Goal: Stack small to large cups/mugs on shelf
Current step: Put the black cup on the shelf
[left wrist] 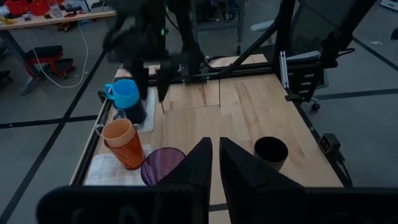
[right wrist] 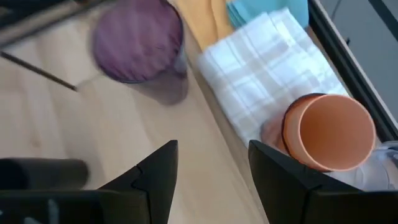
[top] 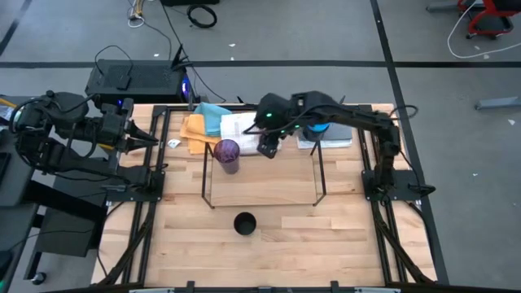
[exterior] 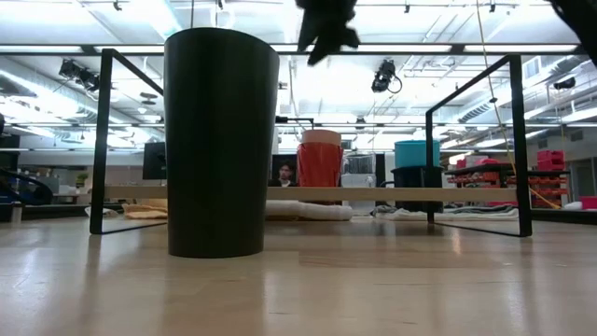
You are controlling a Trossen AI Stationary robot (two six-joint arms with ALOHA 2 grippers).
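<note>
2 arms show from above. The right tool point(top: 269, 147) hangs over the back edge of the shelf point(top: 317, 171), a thin black rod frame on the wooden surface point(top: 326, 236). A purple cup point(top: 227, 153) stands at the frame's back left corner, and a black cup point(top: 245, 223) stands in front of the frame, well apart from it. Yellow, teal and white cloths point(top: 213, 124) lie behind the frame, with a bright blue cup point(top: 317, 128) partly hidden under the right arm. The left tool point(top: 145, 138) waits just inside the surface's left edge.

At surface level, the black cup point(exterior: 221, 142) fills the foreground; behind it an orange cup point(exterior: 320, 159) and a teal vessel point(exterior: 416, 154) stand past the frame.

The left wrist camera shows the left tool point(left wrist: 215, 163) with fingers nearly together and nothing between them, above the purple cup point(left wrist: 163, 165), orange cup point(left wrist: 122, 142) and black cup point(left wrist: 271, 152).

The right wrist camera shows the right tool point(right wrist: 212, 180) half open, empty, above bare wood between the purple cup point(right wrist: 138, 40) and the orange cup point(right wrist: 328, 130), which rests on a white checked towel point(right wrist: 261, 65).
</note>
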